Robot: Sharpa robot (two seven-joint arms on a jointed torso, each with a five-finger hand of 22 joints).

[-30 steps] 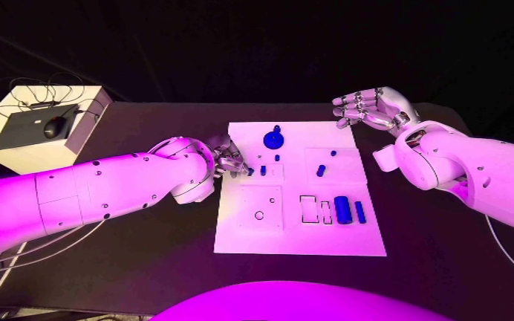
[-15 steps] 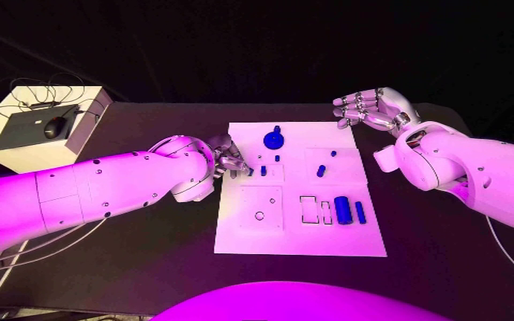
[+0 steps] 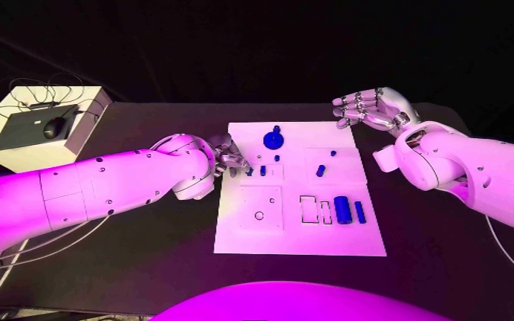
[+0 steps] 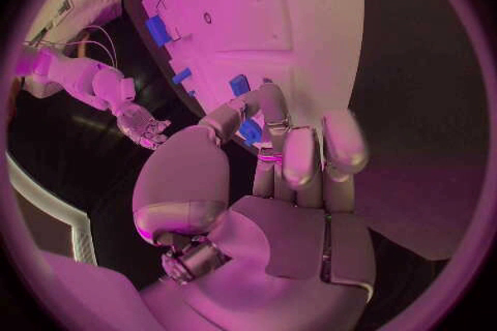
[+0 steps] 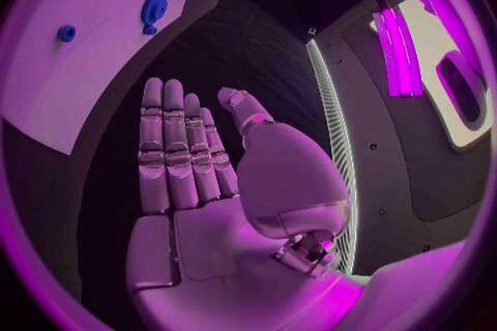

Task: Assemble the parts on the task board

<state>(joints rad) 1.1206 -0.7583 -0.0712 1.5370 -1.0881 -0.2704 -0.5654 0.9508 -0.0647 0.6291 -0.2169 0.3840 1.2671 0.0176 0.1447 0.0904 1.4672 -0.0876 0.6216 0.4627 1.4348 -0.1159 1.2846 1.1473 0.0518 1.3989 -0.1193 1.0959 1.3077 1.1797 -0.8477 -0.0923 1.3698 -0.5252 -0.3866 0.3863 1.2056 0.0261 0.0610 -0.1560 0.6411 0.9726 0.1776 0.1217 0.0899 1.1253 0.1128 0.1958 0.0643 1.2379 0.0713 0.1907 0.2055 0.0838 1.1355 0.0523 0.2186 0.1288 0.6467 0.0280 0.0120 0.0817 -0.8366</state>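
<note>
Black worktop carries the white task board at its centre, with a pale box holding a dark device at about nine o'clock, cables trailing near it. On the board sit blue parts: a round piece toward twelve o'clock and a larger cylinder toward four o'clock. The left hand rests at the board's nine o'clock edge, fingers curled, pinching a small blue part. The right hand hovers off the board's one o'clock corner, fingers extended side by side, holding nothing.
</note>
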